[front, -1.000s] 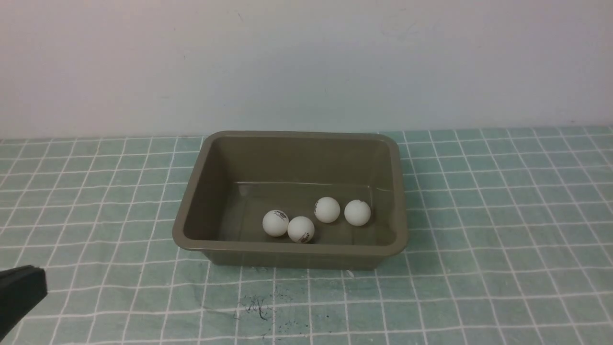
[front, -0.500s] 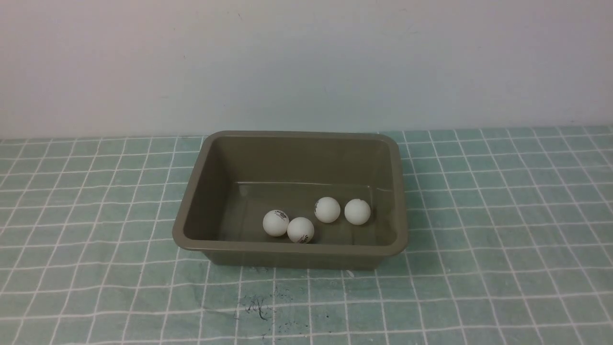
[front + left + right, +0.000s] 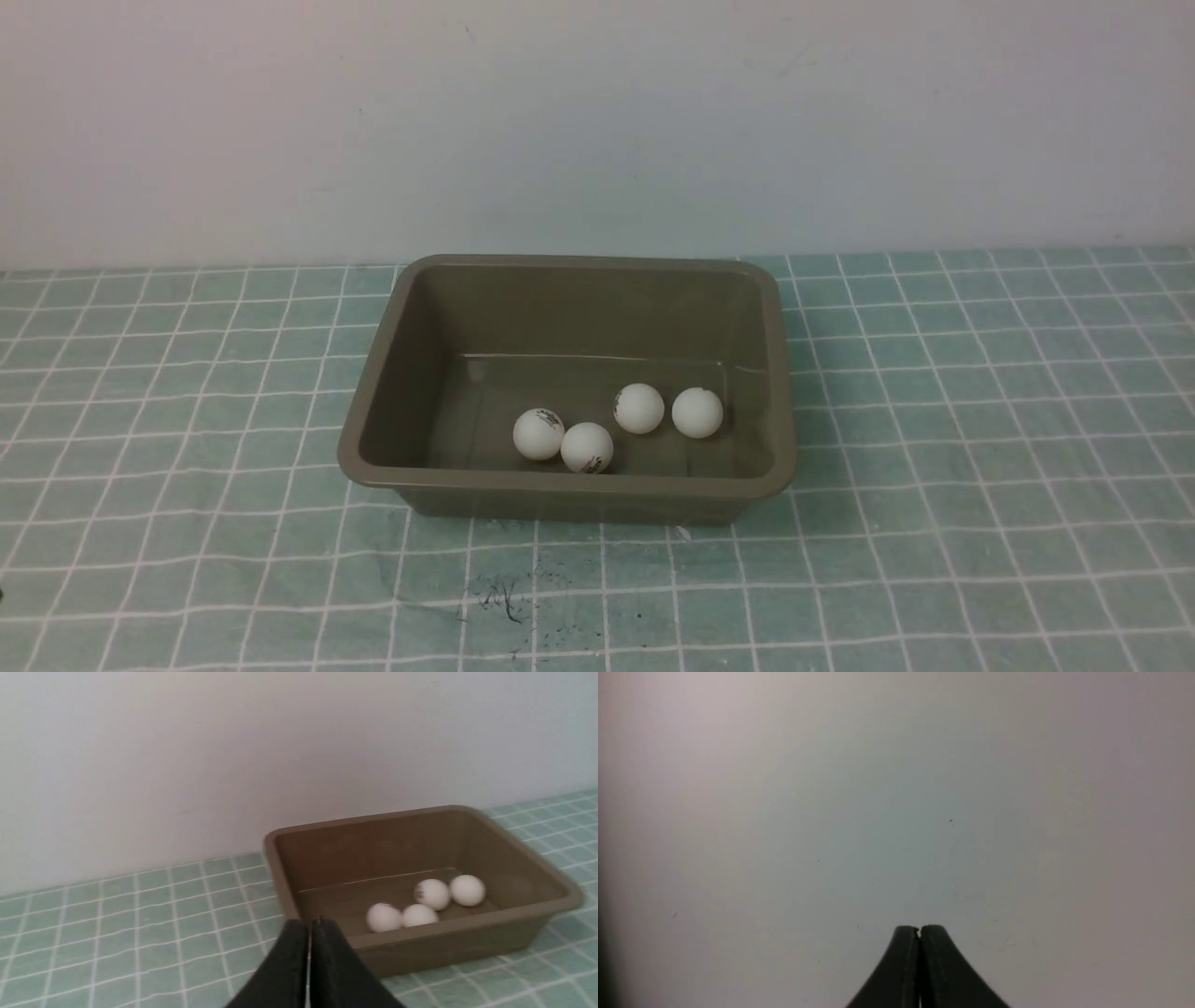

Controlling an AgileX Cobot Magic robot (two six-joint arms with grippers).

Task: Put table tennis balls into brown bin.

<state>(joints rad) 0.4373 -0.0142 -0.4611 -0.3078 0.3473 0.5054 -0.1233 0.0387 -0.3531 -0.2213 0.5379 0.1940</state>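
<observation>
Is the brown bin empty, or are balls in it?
Not empty: four table tennis balls rest inside the brown bin.

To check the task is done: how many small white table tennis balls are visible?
4 balls, all inside the olive-brown plastic bin: two touching near its front wall, two further right. None looks hidden.

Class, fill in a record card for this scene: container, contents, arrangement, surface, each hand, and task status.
container: brown bin, upright on the cloth
contents: four table tennis balls, all on the bin floor
arrangement: two loose pairs, towards the bin's near wall
surface: green checked cloth, with a plain wall behind
left hand: shut, empty, outside the bin
right hand: shut, empty, facing the wall
task status: every visible ball is in the bin
</observation>
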